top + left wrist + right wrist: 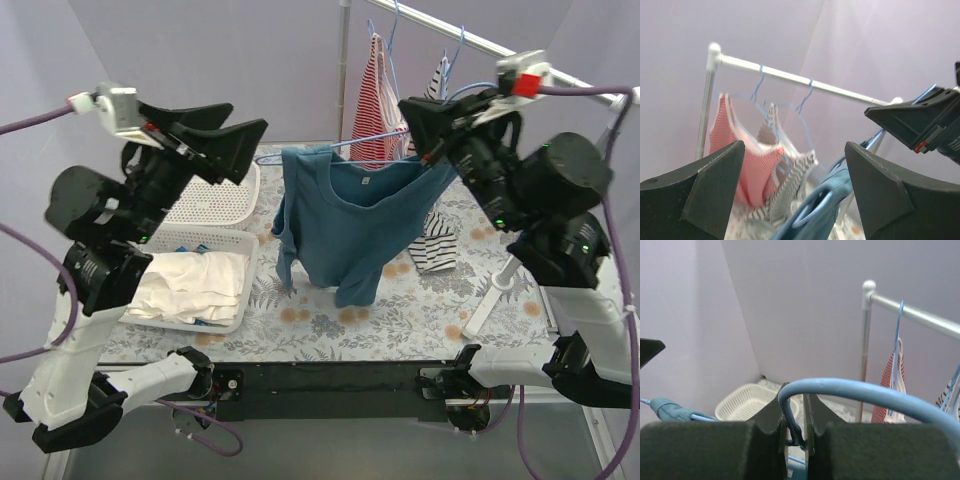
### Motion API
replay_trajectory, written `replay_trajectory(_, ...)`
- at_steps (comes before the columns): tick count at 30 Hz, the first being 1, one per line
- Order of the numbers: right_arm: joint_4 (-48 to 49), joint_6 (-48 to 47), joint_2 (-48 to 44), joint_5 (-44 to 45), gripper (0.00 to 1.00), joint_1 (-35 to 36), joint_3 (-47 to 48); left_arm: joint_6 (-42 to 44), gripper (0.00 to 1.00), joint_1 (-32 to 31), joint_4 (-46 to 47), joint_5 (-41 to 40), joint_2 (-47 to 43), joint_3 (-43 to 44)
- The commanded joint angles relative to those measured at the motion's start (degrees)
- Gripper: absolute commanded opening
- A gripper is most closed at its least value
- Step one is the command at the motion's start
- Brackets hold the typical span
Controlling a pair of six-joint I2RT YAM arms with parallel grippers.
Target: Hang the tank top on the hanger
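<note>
You have a red-and-white striped top (372, 100) and a black-and-white striped top (436, 250) hanging from the rail (480, 42); white laundry (190, 285) fills the near basket (243, 295).

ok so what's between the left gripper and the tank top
In the top view, only the bare wire end of the hanger pokes into the gap between the left gripper and the tank top; otherwise just air.

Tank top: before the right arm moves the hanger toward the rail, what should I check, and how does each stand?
1. Right end effector shut on the hanger: ok.
2. Left end effector open, holding nothing: ok.
3. Tank top draped from the hanger: ok.
4. Top seated on both hanger shoulders: cannot tell.
5. Bare rail beside the striped tops: ok.
</note>
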Motion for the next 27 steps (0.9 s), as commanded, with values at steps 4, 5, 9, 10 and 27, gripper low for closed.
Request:
replay_trajectory(4,0.8,0.4,-1.8,-7.4,0.01,0.2,3.8,6.0,0.81,0.3,1.3,3.9,1.2,5.2)
replay_trajectory(5,-1.5,0.5,-1.5,-6.9,0.01,0.2,3.4,6.7,0.79,0.3,-1.2,5.9,1.4,5.6)
replay_trajectory(9,-5.4,1.2,-4.7,-4.1,0.01,0.2,-5.4,12.0,0.7,0.3,-11.9,12.2,3.0,9.3)
replay_trajectory(10,-5.7,1.9,-6.2,-4.5,0.01,0.2,-8.4,13.6,0.68,0.3,-15.5,16.0,3.6,10.1)
replay_trajectory(27,-10.8,5.0,-12.1,-4.5,0.01,0.2,-20.2,18.4,0.7,-7.4,-30.5,33.8,7.4,-5.3)
